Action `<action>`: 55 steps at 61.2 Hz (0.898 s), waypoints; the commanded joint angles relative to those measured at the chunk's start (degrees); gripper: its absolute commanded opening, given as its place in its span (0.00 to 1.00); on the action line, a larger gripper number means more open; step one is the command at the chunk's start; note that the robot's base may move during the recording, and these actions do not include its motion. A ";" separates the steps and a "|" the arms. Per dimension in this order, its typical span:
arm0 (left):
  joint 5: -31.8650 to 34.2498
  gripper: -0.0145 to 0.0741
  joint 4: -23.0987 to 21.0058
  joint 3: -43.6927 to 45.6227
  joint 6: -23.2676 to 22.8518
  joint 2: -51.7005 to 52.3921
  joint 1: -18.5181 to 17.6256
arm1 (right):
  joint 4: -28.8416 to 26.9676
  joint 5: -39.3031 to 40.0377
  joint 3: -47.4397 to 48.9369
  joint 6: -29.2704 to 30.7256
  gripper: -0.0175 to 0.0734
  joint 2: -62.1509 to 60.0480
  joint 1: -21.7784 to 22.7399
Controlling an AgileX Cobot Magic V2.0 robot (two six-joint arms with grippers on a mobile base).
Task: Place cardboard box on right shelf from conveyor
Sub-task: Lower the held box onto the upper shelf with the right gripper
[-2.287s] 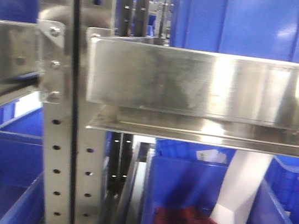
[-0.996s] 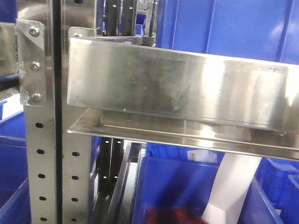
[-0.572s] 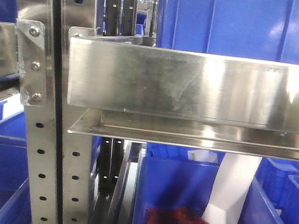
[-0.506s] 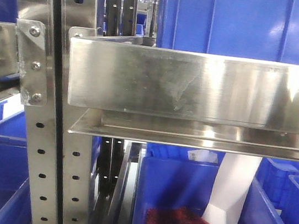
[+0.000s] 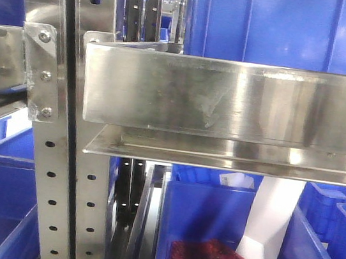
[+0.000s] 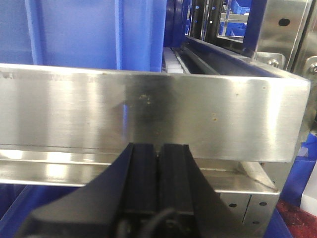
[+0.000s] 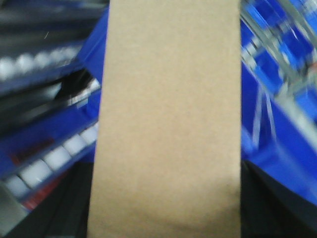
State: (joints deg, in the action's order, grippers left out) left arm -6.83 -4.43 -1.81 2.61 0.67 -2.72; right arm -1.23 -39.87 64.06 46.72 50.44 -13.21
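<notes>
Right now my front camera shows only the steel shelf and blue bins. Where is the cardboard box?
Observer: The cardboard box fills the right wrist view, close to that camera.
Operator: Is the right end effector shut on it?
Observer: Cannot tell; the box covers where its fingers would show.
Operator: And the left one?
Observer: The left end effector is shut and empty, facing a steel shelf lip with a blue bin behind it.

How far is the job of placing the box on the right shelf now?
Pickup looks done: the cardboard box fills the right wrist view, apparently carried. In hand: the carry to the right shelf. Left: setting it down; no box shows there yet.
</notes>
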 commanded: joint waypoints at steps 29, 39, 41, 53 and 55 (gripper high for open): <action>5.07 0.03 -0.34 -0.54 0.02 0.87 -0.18 | -3.18 12.93 3.02 41.00 0.45 16.61 0.37; 5.07 0.03 -0.34 -0.54 0.02 0.87 -0.18 | -3.18 17.41 3.02 41.00 0.45 21.49 1.78; 5.07 0.03 -0.34 -0.54 0.02 0.87 -0.18 | -3.18 18.20 3.02 41.00 0.45 22.57 2.51; 5.07 0.03 -0.34 -0.54 0.02 0.87 -0.18 | -3.31 19.63 3.02 41.00 0.45 27.42 4.46; 5.07 0.03 -0.34 -0.54 0.02 0.87 -0.18 | -3.43 19.63 3.02 41.00 0.45 28.10 4.46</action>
State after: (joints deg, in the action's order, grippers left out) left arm -6.83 -4.43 -1.81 2.61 0.67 -2.72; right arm -4.16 -25.57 64.70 87.18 78.63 -9.09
